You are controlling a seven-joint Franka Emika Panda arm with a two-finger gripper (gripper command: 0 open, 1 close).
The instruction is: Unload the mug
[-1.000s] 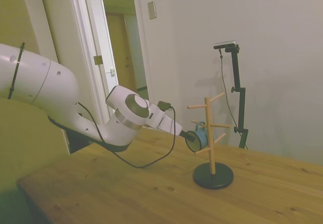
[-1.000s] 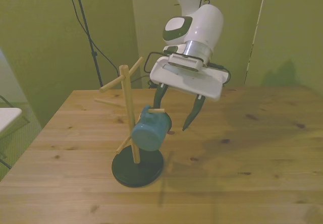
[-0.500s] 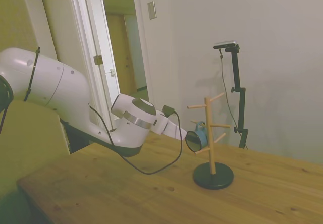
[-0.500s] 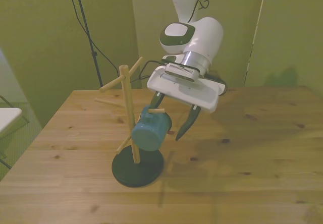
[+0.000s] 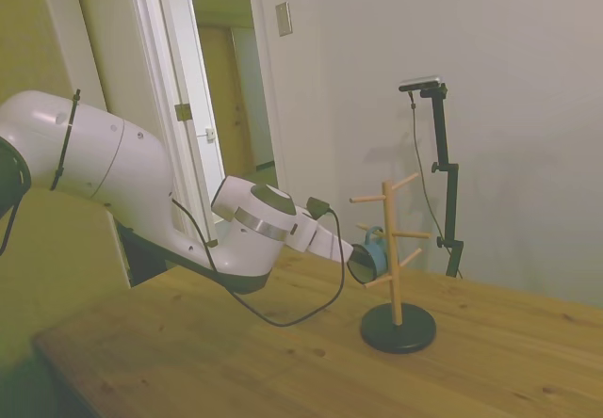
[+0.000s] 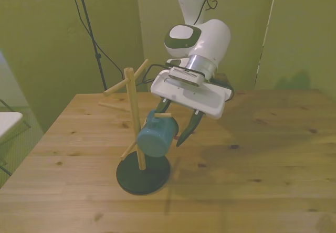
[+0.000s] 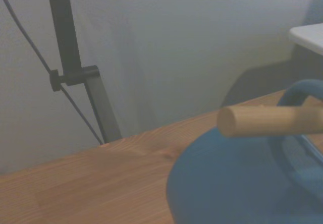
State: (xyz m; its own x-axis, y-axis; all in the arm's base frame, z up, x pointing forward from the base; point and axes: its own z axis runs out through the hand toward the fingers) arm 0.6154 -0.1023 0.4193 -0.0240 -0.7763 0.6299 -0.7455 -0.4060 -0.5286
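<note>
The tabletop [image 6: 273, 154] is seen as a broad wooden surface, bare apart from one stand. The white arm [image 5: 113, 178] is stretched low over it, presumably so that the tool can be brought in level with the hanging mug rather than from above.

The wooden rack [image 6: 134, 118] is set toward the tabletop's edge at the front view's left, on a round dark base [image 6: 143, 173]; its pegs are angled upward, which is why a mug hung by its handle is kept from sliding off.

The tool [image 6: 172, 124] is held open, with one dark finger just behind the mug and the other beside it toward the front view's right, so that the mug body lies partly between them. Nothing is gripped; whether either finger touches the mug cannot be told.

The mug [image 6: 155, 135] is hung by its loop handle on a short peg [image 6: 163, 115] partway up the rack, its body tipped so that the bottom faces the front camera. In the wrist view the peg [image 7: 267, 120] is seen passing through the handle [image 7: 298, 95], with the blue body [image 7: 237, 183] below.

The step in hand is judged to be the closing-in for a grasp. The mug would probably have to be drawn up along the peg's slope to free the handle; a straight pull could tip the rack.
</note>
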